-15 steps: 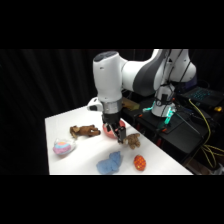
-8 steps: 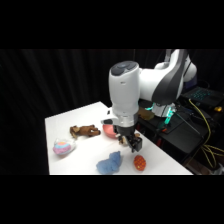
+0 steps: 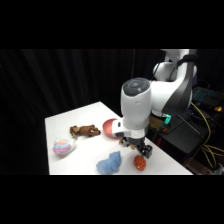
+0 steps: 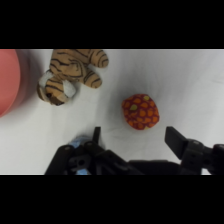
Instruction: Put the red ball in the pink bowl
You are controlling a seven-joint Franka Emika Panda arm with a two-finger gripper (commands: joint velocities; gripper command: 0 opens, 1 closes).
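While the end effector (image 4: 132,145) hangs wide open with nothing between its fingers, the red ball (image 4: 140,111) lies on the worktop (image 4: 190,85) just ahead of the gap, slightly toward the right finger. I judge the step in hand to be the grasp approach: centre the gap over the ball, descend straight, then close gently so the ball does not roll away. Farther off to the left lies a striped toy tiger (image 4: 71,73), and beyond it the pink bowl (image 4: 10,80).
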